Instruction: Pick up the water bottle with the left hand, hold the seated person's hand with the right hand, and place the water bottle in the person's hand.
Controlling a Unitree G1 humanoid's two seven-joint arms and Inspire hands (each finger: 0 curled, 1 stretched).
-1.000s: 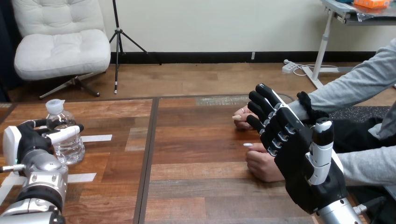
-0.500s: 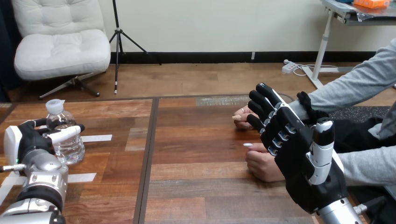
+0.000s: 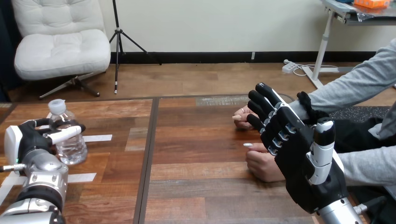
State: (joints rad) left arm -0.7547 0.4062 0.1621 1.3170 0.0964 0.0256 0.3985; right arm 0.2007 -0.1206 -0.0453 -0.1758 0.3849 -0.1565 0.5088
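Observation:
A clear plastic water bottle (image 3: pixel 69 138) with a white cap stands at the table's left, tilted slightly to the left. My left hand (image 3: pixel 32 139) is wrapped around its middle, thumb across the front. At the right, my right hand (image 3: pixel 292 140) is raised with straight fingers spread, its palm toward me. Behind it rest the person's two hands: the farther hand (image 3: pixel 242 119) peeks out past my fingertips, and the nearer hand (image 3: pixel 261 163) lies on the table just left of my palm. I cannot tell whether my right hand touches either.
White tape strips (image 3: pixel 95 138) lie on the wooden table (image 3: pixel 196 154) beside the bottle. A dark seam (image 3: pixel 149 154) runs down the tabletop between the bottle and the person's hands. The person's grey sleeves (image 3: pixel 359 88) come in from the right.
The bottle has shifted slightly to the right and tipped a little in my left hand. My right hand and the person's hands have stayed put.

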